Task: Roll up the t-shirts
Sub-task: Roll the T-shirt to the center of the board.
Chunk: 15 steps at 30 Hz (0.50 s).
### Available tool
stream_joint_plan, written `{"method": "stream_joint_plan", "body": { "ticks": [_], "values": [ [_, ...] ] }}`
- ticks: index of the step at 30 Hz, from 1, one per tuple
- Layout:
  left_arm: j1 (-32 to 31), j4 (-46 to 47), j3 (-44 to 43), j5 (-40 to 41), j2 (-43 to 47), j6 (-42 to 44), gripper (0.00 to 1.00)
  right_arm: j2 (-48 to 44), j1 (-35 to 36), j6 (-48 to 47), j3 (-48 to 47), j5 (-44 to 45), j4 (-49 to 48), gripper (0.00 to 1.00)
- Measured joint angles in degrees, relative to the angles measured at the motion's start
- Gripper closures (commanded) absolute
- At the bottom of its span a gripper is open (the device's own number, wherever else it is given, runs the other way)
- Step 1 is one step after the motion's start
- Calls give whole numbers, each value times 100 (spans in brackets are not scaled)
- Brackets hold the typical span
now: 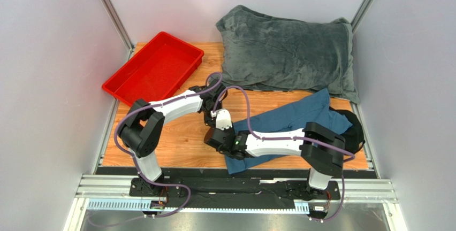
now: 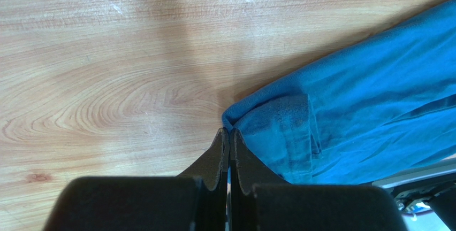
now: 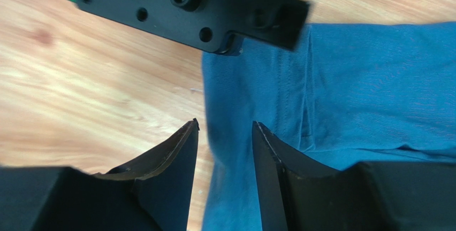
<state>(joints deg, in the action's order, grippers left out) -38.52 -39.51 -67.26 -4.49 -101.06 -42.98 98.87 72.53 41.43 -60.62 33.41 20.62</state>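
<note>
Presently the teal t-shirt (image 1: 294, 114) lies on the worktop (image 1: 176, 145), near right. Its folded corner meets the closed left pincer (image 2: 229, 130), possibly nipping cloth. The right pincer (image 3: 225, 126), half-parted, straddles the edge, apparently to start rolling.

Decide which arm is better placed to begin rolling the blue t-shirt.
Left, probably: the left gripper is shut right at the folded corner of the t-shirt, perhaps pinching it. The right gripper stands open over the shirt's edge, gripping nothing.
</note>
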Motion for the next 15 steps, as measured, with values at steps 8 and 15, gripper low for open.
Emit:
{"method": "stream_joint_plan", "body": {
  "ticks": [8,15],
  "values": [
    [13,-83,-46,-35,0,7,100,553,205,-129,-522,570,514,52],
    [39,-116,-74,-55,0,7,100,741,304,-125,-741,776,647,49]
  ]
}}
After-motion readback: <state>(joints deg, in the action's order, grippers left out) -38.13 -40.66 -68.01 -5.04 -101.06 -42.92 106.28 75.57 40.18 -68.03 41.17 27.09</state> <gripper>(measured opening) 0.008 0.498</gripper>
